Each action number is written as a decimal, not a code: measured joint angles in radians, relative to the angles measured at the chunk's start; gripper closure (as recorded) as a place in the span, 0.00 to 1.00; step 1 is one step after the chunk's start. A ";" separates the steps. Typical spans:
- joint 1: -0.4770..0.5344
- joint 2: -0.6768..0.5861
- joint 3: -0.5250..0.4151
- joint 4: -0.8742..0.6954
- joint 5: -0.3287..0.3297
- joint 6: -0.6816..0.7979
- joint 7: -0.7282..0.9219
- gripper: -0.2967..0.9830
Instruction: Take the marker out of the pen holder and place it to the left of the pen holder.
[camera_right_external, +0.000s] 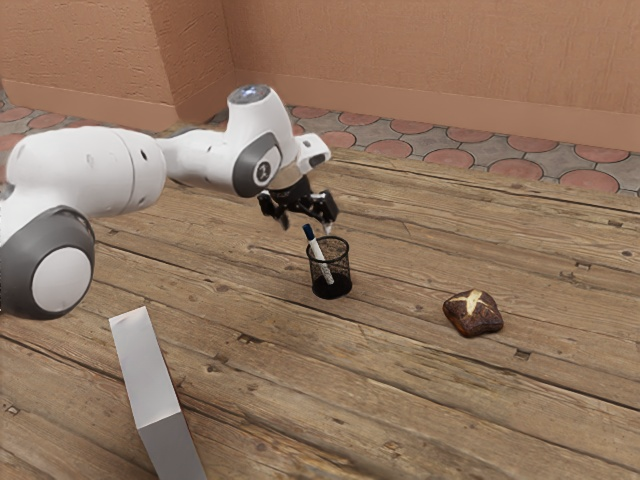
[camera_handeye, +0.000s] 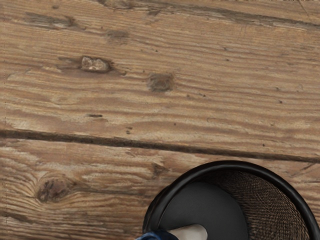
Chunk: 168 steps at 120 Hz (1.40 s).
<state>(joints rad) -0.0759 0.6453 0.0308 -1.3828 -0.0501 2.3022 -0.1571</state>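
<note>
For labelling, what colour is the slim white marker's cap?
The cap is dark blue, seen best in the exterior view.

Wrist view: pen holder (camera_handeye: 235, 165) and marker (camera_handeye: 191, 233) cut off by picture's edge. Exterior view: arm (camera_right_external: 90, 165) and grey block (camera_right_external: 150, 370) cropped — marker's lower part behind mesh.

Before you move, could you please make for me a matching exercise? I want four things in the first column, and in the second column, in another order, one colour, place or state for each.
Column 1
1. marker
2. pen holder
3. bread roll
4. jaws

Column 2
A. brown, with a pale cross on top
B. leaning inside a container, dark blue end up
C. standing apart, holding nothing
D. black, upright, with mesh sides

Right pairs: 1-B, 2-D, 3-A, 4-C
</note>
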 joint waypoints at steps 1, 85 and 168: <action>0.002 0.002 0.000 0.002 0.000 0.001 0.004 0.23; 0.017 0.001 0.001 -0.020 -0.066 0.025 0.202 0.43; 0.006 0.000 -0.015 -0.026 -0.065 0.039 0.223 0.80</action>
<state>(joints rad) -0.0698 0.6448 0.0154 -1.4092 -0.1147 2.3409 0.0655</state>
